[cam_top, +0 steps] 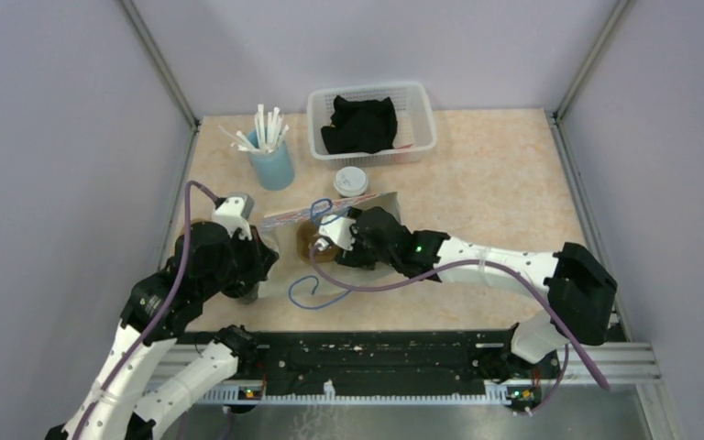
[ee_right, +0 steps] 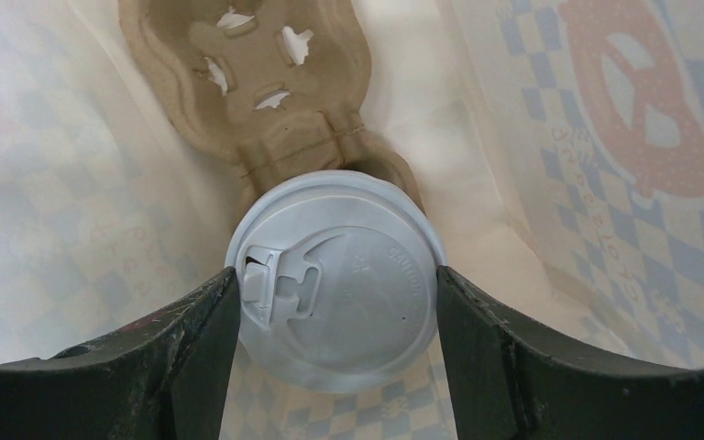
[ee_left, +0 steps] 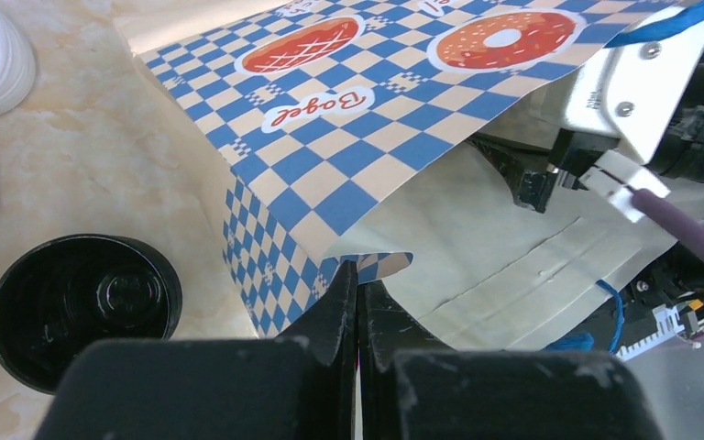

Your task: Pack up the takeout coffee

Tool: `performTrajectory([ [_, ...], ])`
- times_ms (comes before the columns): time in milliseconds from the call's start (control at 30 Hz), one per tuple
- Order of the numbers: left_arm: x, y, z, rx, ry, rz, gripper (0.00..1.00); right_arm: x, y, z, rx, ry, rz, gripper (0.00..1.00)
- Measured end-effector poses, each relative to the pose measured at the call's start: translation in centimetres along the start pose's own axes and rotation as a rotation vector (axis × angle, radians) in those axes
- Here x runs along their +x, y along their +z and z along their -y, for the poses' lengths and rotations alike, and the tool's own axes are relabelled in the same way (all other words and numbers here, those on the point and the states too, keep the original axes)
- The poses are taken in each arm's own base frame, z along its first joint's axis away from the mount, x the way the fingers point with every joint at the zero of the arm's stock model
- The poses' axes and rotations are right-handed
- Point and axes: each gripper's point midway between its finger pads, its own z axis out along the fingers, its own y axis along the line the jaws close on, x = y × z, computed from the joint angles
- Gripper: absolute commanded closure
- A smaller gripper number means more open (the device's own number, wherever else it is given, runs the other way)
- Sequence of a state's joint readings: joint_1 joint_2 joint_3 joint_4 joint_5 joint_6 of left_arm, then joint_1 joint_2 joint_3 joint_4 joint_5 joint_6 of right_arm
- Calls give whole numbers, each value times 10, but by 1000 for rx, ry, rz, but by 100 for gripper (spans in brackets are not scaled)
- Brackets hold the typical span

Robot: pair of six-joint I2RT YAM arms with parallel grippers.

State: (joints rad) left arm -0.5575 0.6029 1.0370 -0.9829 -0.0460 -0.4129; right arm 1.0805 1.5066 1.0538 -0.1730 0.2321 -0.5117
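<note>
A takeout coffee cup with a pale grey lid (ee_right: 335, 280) stands in one pocket of the brown pulp carrier (ee_right: 257, 82), deep inside the blue-checked paper bag (ee_left: 376, 110). My right gripper (ee_right: 337, 302) reaches into the bag, its fingers (ee_right: 206, 330) pressed against both sides of the lid. My left gripper (ee_left: 357, 284) is shut on the bag's upper rim, holding the mouth open. In the top view the bag (cam_top: 380, 202) stands upright mid-table with both grippers at it. A second white-lidded cup (cam_top: 351, 180) stands behind the bag.
An all-black cup (ee_left: 82, 307) stands just left of my left gripper. A blue cup of straws (cam_top: 270, 160) and a white basket (cam_top: 419, 110) holding black cloth sit at the back. The bag's blue cord handles stick out from its rim.
</note>
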Motion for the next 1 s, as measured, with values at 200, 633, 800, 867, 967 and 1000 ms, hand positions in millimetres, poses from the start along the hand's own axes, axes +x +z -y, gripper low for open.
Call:
performTrajectory([
  [200, -16, -6, 6, -19, 3, -35, 100, 5, 10, -4, -34, 20, -4, 42],
  [633, -23, -12, 20, -18, 7, -180, 100, -9, 1, -31, -238, 127, -64, 42],
  [800, -17, -13, 24, -11, -10, -238, 100, -3, -11, -46, -336, 148, -125, 41],
  [867, -14, -11, 21, -43, -27, -269, 100, 2, -13, -52, -370, 147, -154, 41],
  [967, -15, -7, 13, -114, -49, -291, 100, 7, -16, -59, -411, 146, -190, 41],
  [1000, -16, -5, 10, -139, -55, -291, 100, 8, -16, -61, -418, 146, -198, 41],
])
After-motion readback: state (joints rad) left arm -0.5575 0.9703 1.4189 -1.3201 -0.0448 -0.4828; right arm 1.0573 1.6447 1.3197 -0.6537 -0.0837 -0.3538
